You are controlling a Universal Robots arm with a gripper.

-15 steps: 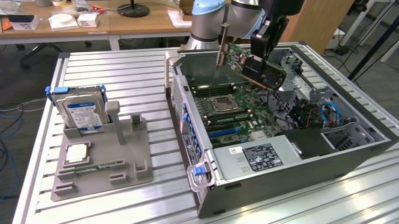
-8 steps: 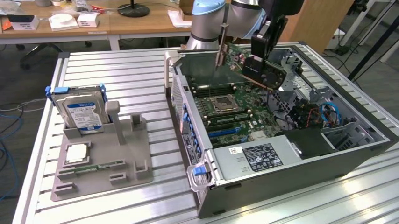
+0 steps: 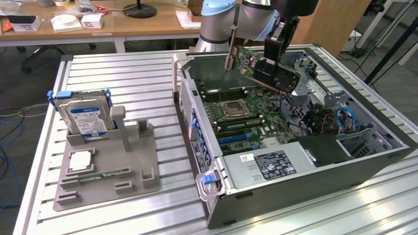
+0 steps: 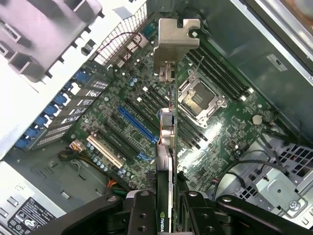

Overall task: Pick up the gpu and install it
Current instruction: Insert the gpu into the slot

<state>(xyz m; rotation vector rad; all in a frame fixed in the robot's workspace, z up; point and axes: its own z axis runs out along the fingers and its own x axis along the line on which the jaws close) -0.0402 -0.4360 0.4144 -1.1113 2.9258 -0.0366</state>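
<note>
Clamped on the gpu [image 3: 274, 76], the claw [image 3: 277, 49] is closing its 2 fingers against the card's flat faces, and the wrist view shows the claw [image 4: 168, 200] pinching the gpu [image 4: 166, 147] edge-on, with the silver bracket [image 4: 176, 34] at the far end. In the exterior view the card is hanging tilted above the open computer case [image 3: 294, 186], at about 1 o'clock from the empty CPU socket [image 3: 234, 108] and apart from the motherboard [image 3: 242, 112]. The pickup looks finished, so the arm is working through the carry-and-align part of the install, and nothing is seated yet. The blue expansion slot [image 3: 238, 138] is lying at about 6 o'clock from the socket, well apart from the card. Seating would call for levelling the card, lining its connector edge along that slot [image 4: 137, 122], facing the bracket to the case's rear openings, then pressing straight down. At 9 o'clock from the case, the hard drive [image 3: 88, 117] is standing in its grey holder [image 3: 104, 171].
</note>
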